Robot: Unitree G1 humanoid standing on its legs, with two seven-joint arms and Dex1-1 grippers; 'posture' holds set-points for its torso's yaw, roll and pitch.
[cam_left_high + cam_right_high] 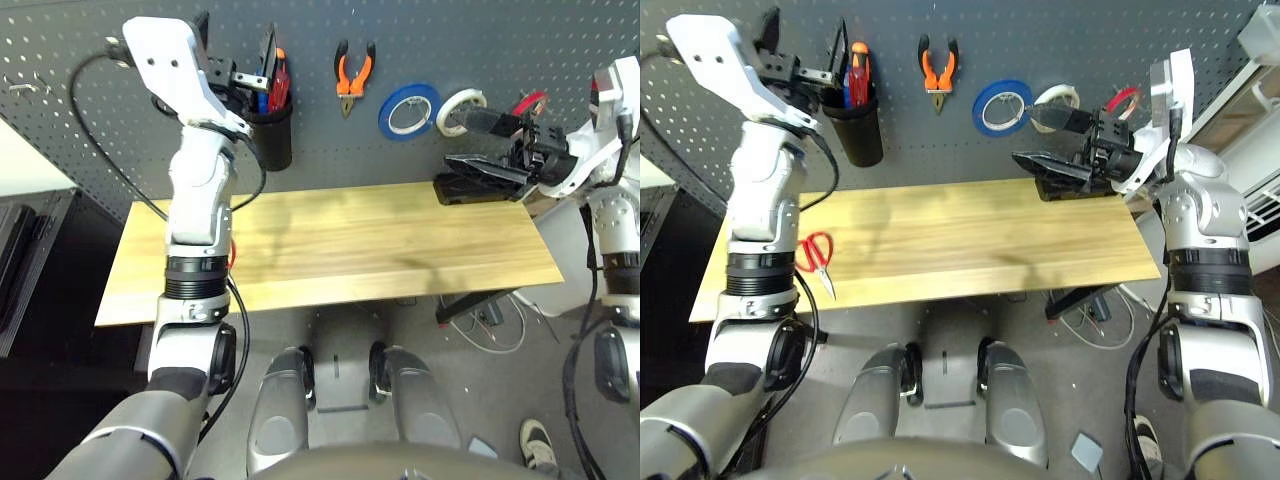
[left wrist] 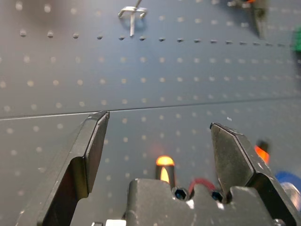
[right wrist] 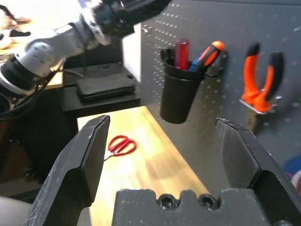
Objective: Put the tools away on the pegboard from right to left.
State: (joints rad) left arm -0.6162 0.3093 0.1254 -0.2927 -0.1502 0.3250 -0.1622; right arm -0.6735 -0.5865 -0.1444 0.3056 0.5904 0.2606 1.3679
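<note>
- Pegboard [image 1: 1060,40] already carries most of the tools, as I read it: the red tape ring [image 1: 1123,101] hangs at the far right, partly behind my right arm, and the pliers [image 1: 937,68] hang on a hook further left, past the white roll [image 1: 1057,98] and the blue roll [image 1: 1001,106], which aren't mine to move.
- Screwdriver [image 1: 859,70] stands in the black cup [image 1: 858,125] on the board, its red handle poking out next to other handles.
- Red scissors [image 1: 817,255] are the one tool left, I judge: they lie flat on the tabletop near its left end, close beside my left forearm.
- An empty hook [image 2: 132,12] shows on the board ahead of my left wrist; I take that as the likely home for the scissors.
- Left gripper [image 2: 157,125] is up by the cup with its fingers wide apart and nothing between them.
- Right gripper [image 3: 162,129] hangs near the board's right end, pointing leftward along it, fingers spread and empty.
- Table [image 1: 970,240] is a pale wooden top pushed up to the board, with a dark block [image 1: 470,185] at its back right.
- Cables [image 1: 1100,315] trail on the grey floor under the right end, and a dark cabinet [image 1: 30,270] stands off to the left.
</note>
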